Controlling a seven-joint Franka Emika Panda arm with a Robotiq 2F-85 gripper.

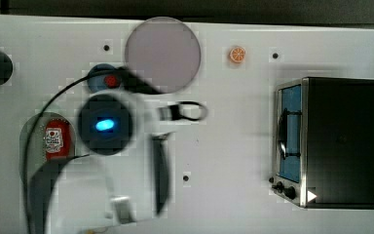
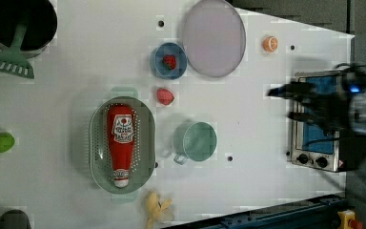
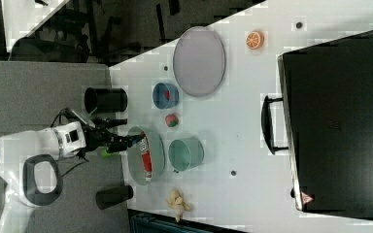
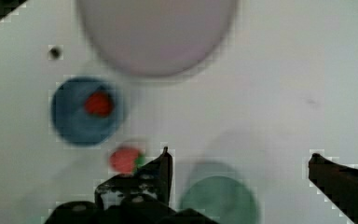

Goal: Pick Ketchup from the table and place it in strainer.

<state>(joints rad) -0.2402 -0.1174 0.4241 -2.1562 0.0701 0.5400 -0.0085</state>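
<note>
Top view: the Ketchup (image 1: 57, 139) lies at the frame's left, partly under the arm. Left view: it lies lengthwise inside the strainer (image 2: 97, 148), lower left. Right view: the gripper (image 3: 128, 139) is high above the table. Wrist view: its fingers (image 4: 161, 170) are spread apart, holding nothing.

A robotics lab staged as a play kitchen: a white table (image 2: 267, 143) with bolt holes, a toaster oven (image 2: 314, 124) at the left view's 3 o'clock, and toy food such as a strawberry (image 2: 165, 96) and an orange slice (image 2: 270, 44) near 12 o'clock. Grey floor (image 3: 43, 87) surrounds the arm's base.
</note>
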